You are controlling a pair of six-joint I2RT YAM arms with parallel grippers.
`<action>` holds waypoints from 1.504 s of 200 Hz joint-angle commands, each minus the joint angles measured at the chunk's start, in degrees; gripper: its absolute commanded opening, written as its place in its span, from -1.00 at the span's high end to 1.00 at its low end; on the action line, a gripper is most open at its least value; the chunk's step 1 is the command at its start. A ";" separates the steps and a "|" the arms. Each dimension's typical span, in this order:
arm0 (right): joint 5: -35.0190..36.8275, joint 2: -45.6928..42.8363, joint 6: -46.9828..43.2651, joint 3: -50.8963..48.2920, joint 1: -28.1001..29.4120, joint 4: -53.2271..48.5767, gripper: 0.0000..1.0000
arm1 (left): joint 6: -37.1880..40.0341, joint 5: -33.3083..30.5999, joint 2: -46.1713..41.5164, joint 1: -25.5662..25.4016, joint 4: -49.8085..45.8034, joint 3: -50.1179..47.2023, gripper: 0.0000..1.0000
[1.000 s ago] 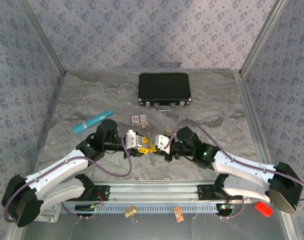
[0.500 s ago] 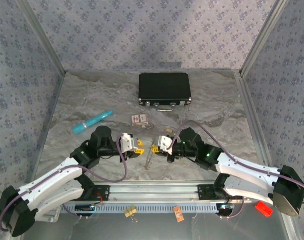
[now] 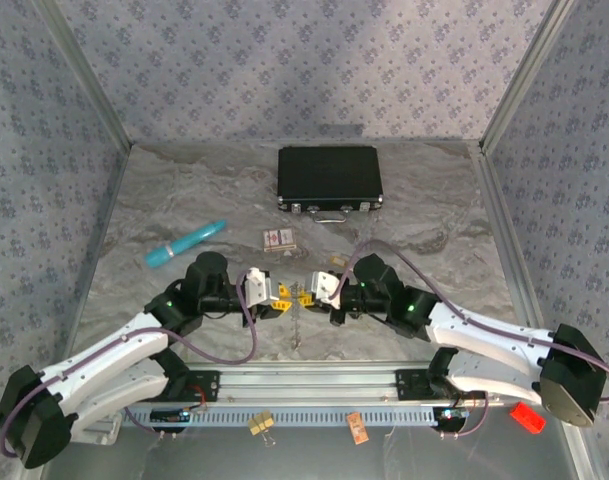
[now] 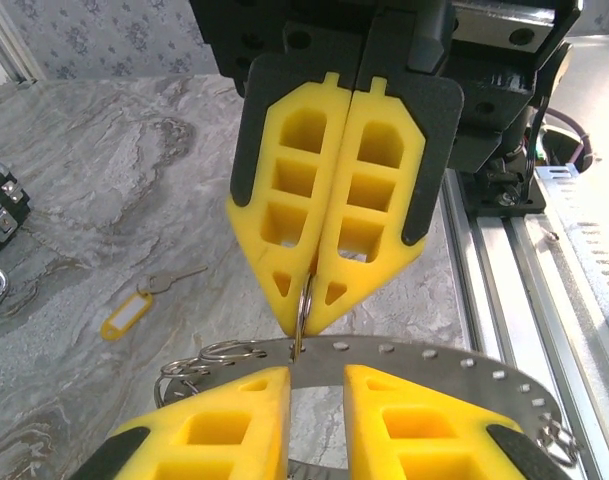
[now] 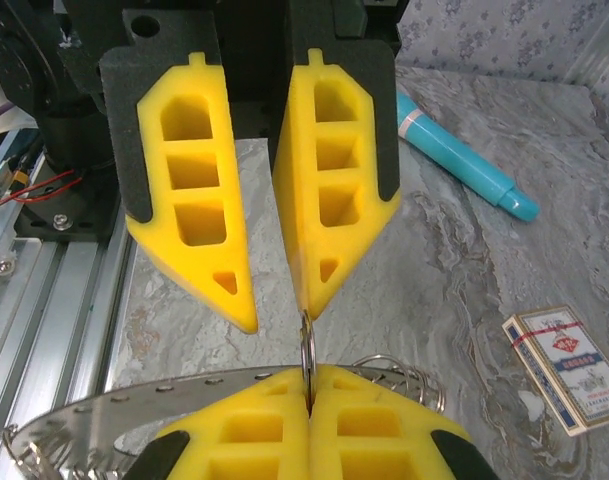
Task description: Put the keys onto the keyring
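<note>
Yellow plastic fingertips meet nose to nose at the centre of the overhead frame, well above the marbled table (image 3: 184,200). The right gripper (image 4: 306,292) is clamped tight on the keyring (image 5: 307,345), which we see standing upright and edge-on in its tips. We judge it is held that way to offer the free arc of the loop to the other arm. The left gripper (image 5: 277,315) faces it with jaws a little apart and nothing between them. One fingertip (image 5: 314,290) sits right at the ring's top; we cannot tell whether they touch. A curved, perforated metal band (image 4: 434,358) crosses under the ring low in both wrist frames. A key with a yellow tag (image 4: 132,314) lies on the stone at left centre of the left wrist frame, well apart. The brass keys we cannot pick out with certainty.
</note>
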 commanded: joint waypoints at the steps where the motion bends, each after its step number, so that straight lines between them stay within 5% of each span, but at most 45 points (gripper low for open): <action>1: -1.57 0.38 0.27 2.55 0.80 3.27 1.00 | -0.36 2.28 0.70 -0.49 1.56 1.29 0.60; 76: -1.37 2.21 0.29 2.97 1.71 3.87 1.00 | 0.04 2.36 0.51 -0.58 1.49 1.52 0.99; 95: 2.16 1.27 -1.36 3.24 1.71 0.38 0.52 | 0.81 1.04 0.16 -0.64 -0.55 2.44 1.00; 108: 5.16 0.00 -3.23 3.88 1.71 -4.01 0.41 | 1.88 -1.09 0.14 -1.03 -4.10 4.11 1.00; 172: 5.80 -1.67 -5.77 6.81 2.19 -12.54 0.45 | 6.11 -10.80 6.42 -5.53 -21.38 13.76 1.00; 301: 3.83 0.49 -5.13 4.00 2.41 -8.90 0.41 | 7.66 -11.31 8.32 -6.92 -20.86 15.18 1.00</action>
